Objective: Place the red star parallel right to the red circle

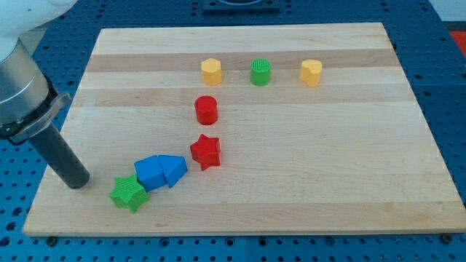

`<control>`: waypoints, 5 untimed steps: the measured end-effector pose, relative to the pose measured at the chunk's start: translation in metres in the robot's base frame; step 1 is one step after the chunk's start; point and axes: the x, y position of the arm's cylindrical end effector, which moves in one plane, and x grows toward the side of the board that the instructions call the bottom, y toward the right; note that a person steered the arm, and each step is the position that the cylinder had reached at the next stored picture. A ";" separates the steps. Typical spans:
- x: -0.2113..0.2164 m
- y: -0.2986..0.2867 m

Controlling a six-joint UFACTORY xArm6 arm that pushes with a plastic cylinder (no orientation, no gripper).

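Red star point(206, 151) is sitting just below the red circle point(206, 110) on the wooden board point(328, 167); your rod has no jaws; my tip point(76, 180) is resting far left; the star is looking light, rigid, slide-prone; push its left flank.

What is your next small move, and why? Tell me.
Probably bring my tip toward the view's right, passing below the green star and blue blocks, to get behind the red star. It sits below the red circle, not to its right.
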 end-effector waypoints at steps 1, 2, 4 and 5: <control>-0.024 0.017; -0.071 0.031; -0.039 0.072; -0.033 0.105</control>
